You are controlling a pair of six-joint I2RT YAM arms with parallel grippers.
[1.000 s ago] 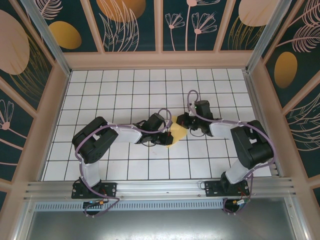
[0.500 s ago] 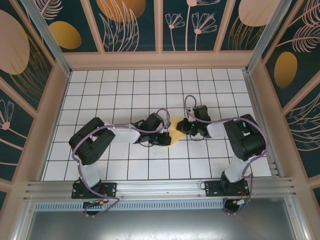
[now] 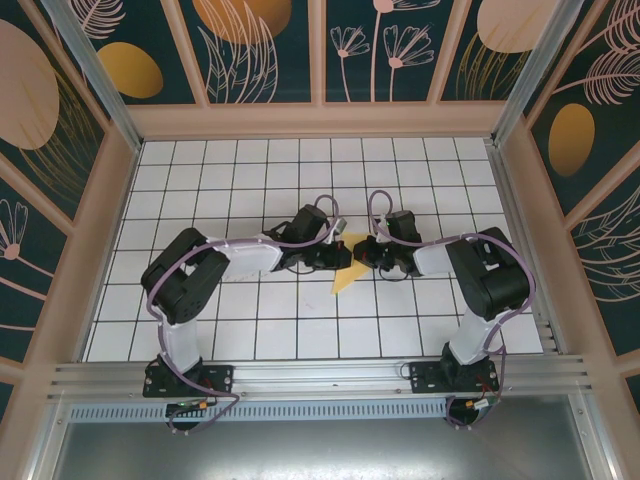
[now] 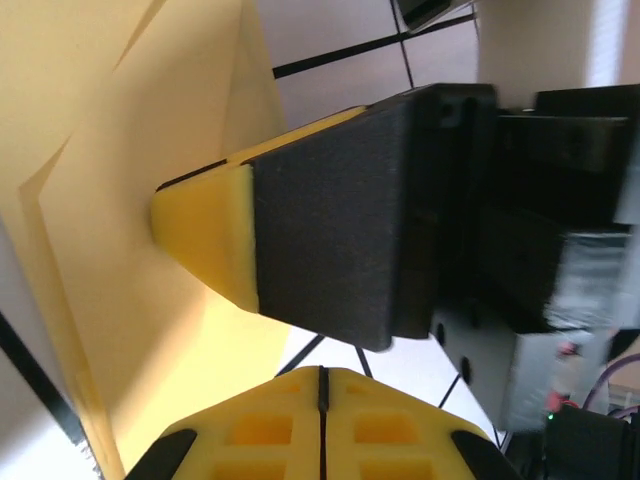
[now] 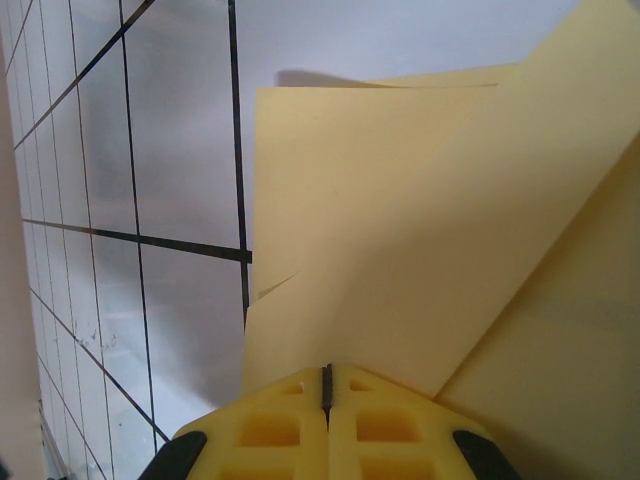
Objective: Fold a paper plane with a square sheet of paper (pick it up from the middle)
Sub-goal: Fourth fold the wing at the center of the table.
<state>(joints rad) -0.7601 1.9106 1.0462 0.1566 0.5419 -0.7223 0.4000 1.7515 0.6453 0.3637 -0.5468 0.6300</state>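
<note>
The pale-yellow sheet of paper is partly folded, and one point of it reaches toward the near edge. My right gripper is shut on its right edge. In the right wrist view the folded layers of the paper spread out from the shut right gripper. My left gripper is just opening and sits tip to tip with the right one, over the paper. In the left wrist view the left gripper has the paper beside it. The right gripper's yellow-tipped finger is just ahead of it.
The white grid table is boxed in by wooden walls on three sides. An aluminium rail runs along the near edge by the arm bases. Both arms reach inward and meet at the table's centre.
My left gripper has swung away from the near edge and rightward, up against the right gripper. The paper's near point now shows uncovered. The right gripper has come down toward the paper.
</note>
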